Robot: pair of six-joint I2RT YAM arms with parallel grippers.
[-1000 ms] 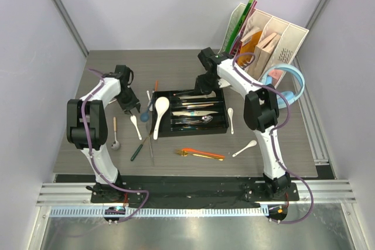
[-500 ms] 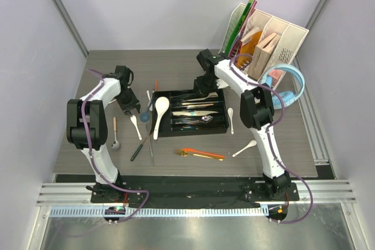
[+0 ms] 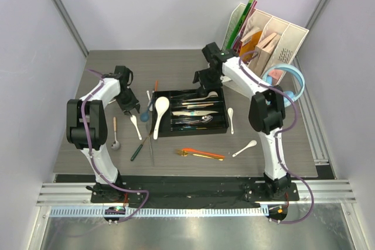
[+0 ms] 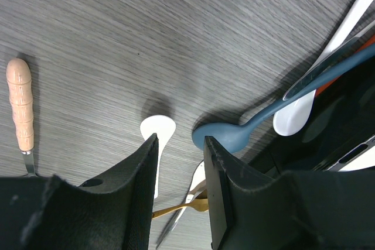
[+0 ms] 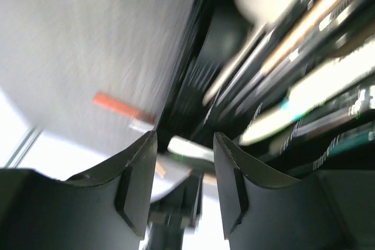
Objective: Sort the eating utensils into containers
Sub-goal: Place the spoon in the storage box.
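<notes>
From above, the left arm folds, the left pincer (image 3: 130, 107) low over the grey desk (image 3: 193, 65) beside the shallow black cutlery tray (image 3: 192, 133); the right pincer (image 3: 202, 79) hangs at its far edge. Left wrist: jaws parted, empty, by a slate-blue spoon (image 4: 225, 136), handle cut off. Right wrist: blurred, jaws apart, empty.

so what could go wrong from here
1. The blue spoon by the left gripper seems to lie with its handle across a white spoon; lifting it may drag that one along.
2. The right gripper hangs open close over the far wall of the tray and could clip it, shifting the sorted cutlery.
</notes>
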